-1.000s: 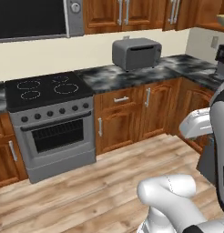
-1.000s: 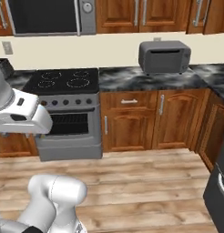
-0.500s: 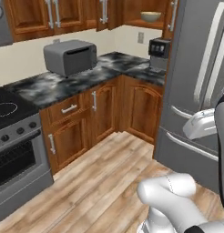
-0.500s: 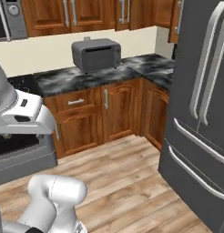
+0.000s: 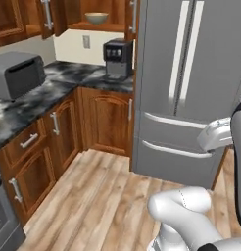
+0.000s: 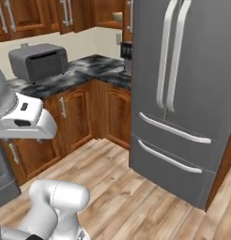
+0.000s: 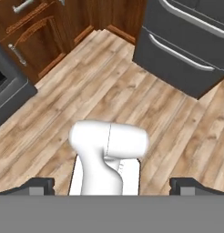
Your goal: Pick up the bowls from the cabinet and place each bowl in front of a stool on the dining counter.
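Note:
An olive-beige bowl (image 5: pixel 96 18) with a pale rim sits on the wooden shelf of the open reddish-brown wall cabinet (image 5: pixel 73 13) at the top of the left base view, above the coffee machine. In the right base view the bowl (image 6: pixel 118 17) peeks out beside the fridge's edge. In the hand view my gripper (image 7: pixel 114 186) points down at the wooden floor. Its two dark fingertips (image 7: pixel 41 185) stand far apart, open, with nothing held between them. It is far from the cabinet and the bowl. The stool and the dining counter are out of view.
A tall grey fridge (image 5: pixel 191 88) fills the right side. A black coffee machine (image 5: pixel 117 58) and a grey toaster oven (image 5: pixel 17 73) stand on the marbled corner worktop (image 5: pixel 68 81) over wooden base cabinets. Plank floor (image 5: pixel 103 196) lies ahead.
The whole picture has swept sideways as the base turned right: the stove slid out to the left, and the fridge, the coffee machine and the open cabinet with the bowl came in. The gripper stays open.

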You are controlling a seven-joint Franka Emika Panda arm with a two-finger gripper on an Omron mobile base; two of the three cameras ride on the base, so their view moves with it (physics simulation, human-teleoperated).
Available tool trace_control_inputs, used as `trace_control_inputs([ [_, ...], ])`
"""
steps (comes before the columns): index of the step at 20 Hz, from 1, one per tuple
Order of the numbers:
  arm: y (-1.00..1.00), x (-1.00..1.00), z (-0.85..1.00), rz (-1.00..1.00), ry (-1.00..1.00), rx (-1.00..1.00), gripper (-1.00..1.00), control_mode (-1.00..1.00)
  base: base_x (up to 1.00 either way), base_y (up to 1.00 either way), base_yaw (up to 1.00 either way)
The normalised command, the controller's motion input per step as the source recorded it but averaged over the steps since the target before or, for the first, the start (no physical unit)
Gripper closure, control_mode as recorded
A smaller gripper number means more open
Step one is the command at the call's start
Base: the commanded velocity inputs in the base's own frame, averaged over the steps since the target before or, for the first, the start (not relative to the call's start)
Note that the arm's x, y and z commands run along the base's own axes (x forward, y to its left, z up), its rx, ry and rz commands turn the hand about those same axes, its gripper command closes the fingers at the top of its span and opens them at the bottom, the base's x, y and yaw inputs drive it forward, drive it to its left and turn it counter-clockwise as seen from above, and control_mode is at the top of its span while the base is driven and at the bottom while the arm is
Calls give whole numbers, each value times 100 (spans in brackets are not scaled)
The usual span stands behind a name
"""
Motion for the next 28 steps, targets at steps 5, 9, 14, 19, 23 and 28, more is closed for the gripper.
trace_control_inputs([
  [5,0,0,0,0,0,0,-100,100,25,85,-54],
  [9,0,0,0,0,0,0,-100,100,22,87,-48],
  [14,0,0,0,0,0,0,-100,100,21,99,-40],
  [19,0,0,0,0,0,0,-100,100,21,84,-31],
  [23,0,0,0,0,0,0,-100,100,41,47,-25],
  [28,0,0,0,0,0,0,-100,100,60,34,-25],
])
